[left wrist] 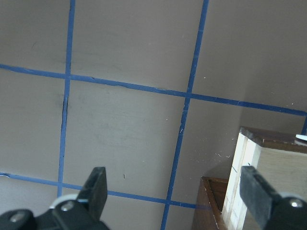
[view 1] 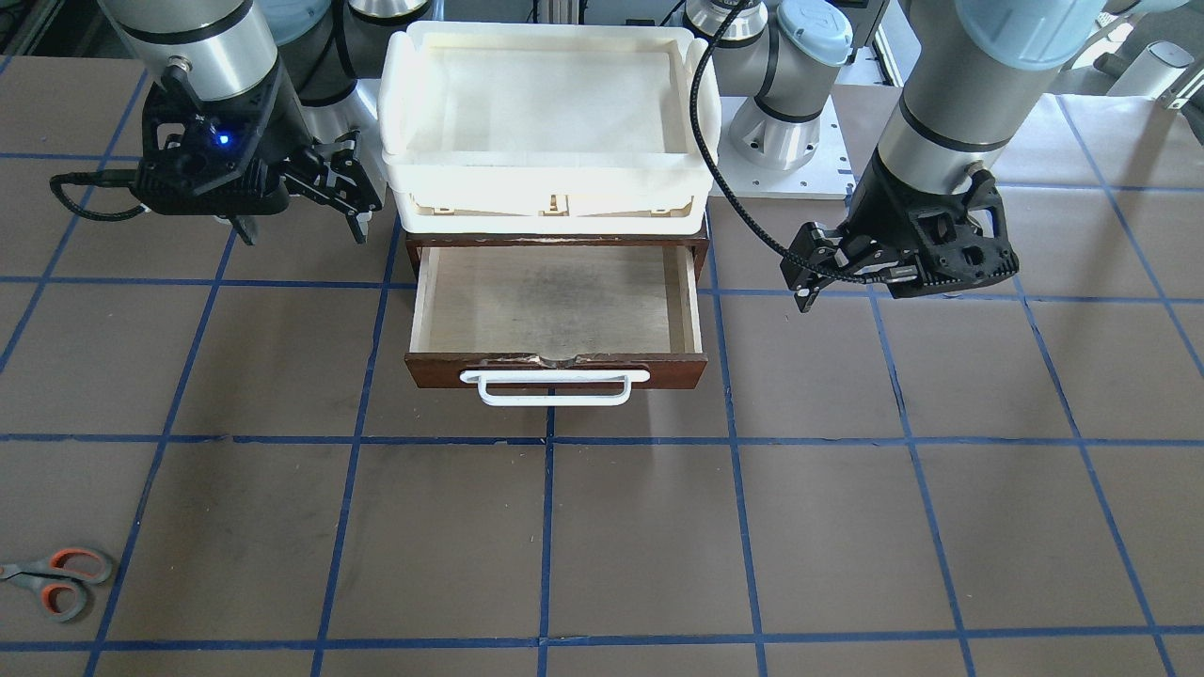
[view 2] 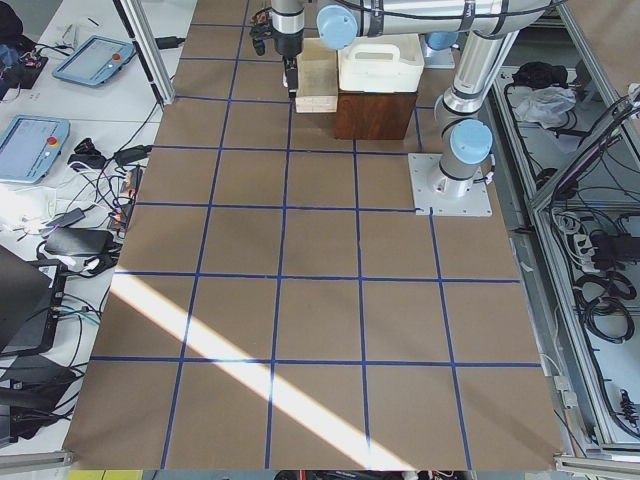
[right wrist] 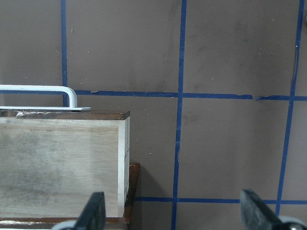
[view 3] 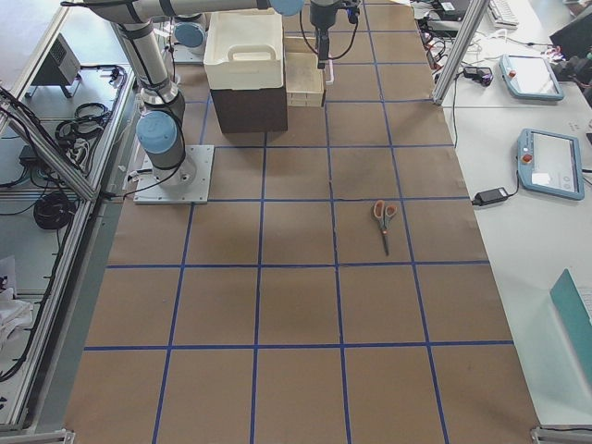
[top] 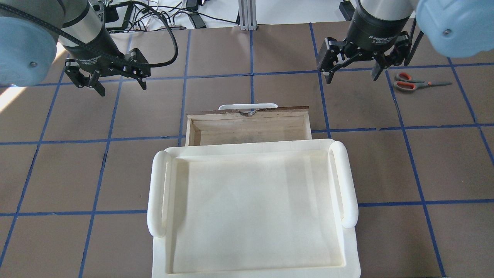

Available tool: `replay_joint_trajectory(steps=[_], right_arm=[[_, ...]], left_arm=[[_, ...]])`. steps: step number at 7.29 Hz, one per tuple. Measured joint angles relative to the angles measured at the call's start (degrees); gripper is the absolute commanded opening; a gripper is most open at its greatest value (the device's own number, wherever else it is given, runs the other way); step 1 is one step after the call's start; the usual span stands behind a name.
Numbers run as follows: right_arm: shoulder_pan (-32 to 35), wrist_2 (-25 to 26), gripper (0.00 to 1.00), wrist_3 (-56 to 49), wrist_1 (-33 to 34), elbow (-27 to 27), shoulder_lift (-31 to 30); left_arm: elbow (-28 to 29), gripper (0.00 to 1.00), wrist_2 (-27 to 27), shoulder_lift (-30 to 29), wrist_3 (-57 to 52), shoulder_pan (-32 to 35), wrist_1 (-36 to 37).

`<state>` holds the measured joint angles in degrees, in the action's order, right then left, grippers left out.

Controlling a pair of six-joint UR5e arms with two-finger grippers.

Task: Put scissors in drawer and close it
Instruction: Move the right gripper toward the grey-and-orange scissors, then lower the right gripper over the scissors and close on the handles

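On the desk (top: 270, 46), well out to the robot's right and farther from the robot than the drawer front, the scissors (top: 418, 82) lie flat and alone. Their long axis runs left-right, roughly parallel to the drawer front, with the handle loops toward the drawer side and the blades pointing away to the right. The drawer (view 1: 435, 369) stands pulled out, its pale interior bare and its white bar handle (view 1: 555, 399) facing away from the robot. A cream tray (top: 347, 185) sits on the cabinet above it. The right pincer (top: 352, 77) hovers off the drawer's right side, jaws spread wide, holding nothing. The left pincer (top: 122, 88) hovers off the drawer's opposite side, likewise wide and empty. Finding: the right arm is plainly the nearer. The scissors lie to the right of and beyond its pincer, well apart, and outside the right wrist view. Assessment: the coming move calls for travel rightward and outward, a descent, and the jaws set across the long axis, probably near the pivot.
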<state>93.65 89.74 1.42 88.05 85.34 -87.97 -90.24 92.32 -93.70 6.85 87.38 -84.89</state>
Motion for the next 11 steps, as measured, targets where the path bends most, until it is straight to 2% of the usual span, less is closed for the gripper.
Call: replay_joint_trajectory(steps=[6, 7, 8, 9, 11], right_arm=[[-0.83, 0.09, 1.0, -2.62, 0.32, 0.18, 0.09], [-2.8, 0.03, 1.0, -8.12, 0.57, 0.2, 0.56], [-6.85, -0.11, 1.0, -19.61, 0.67, 0.31, 1.72], [-12.63, -0.38, 1.0, -35.37, 1.64, 0.61, 4.04], [-23.85, -0.39, 1.0, -71.45, 10.81, 1.26, 12.55]], left_arm=[[0.06, 1.0, 0.03, 1.99, -0.02, 0.41, -0.12], [0.03, 1.0, 0.05, 1.87, -0.05, 0.41, -0.12], [0.02, 1.0, 0.05, 1.87, -0.06, 0.42, -0.11], [0.02, 1.0, 0.08, 1.89, -0.03, 0.42, -0.11], [-0.02, 1.0, 0.57, 1.79, -0.02, 0.35, -0.12]])
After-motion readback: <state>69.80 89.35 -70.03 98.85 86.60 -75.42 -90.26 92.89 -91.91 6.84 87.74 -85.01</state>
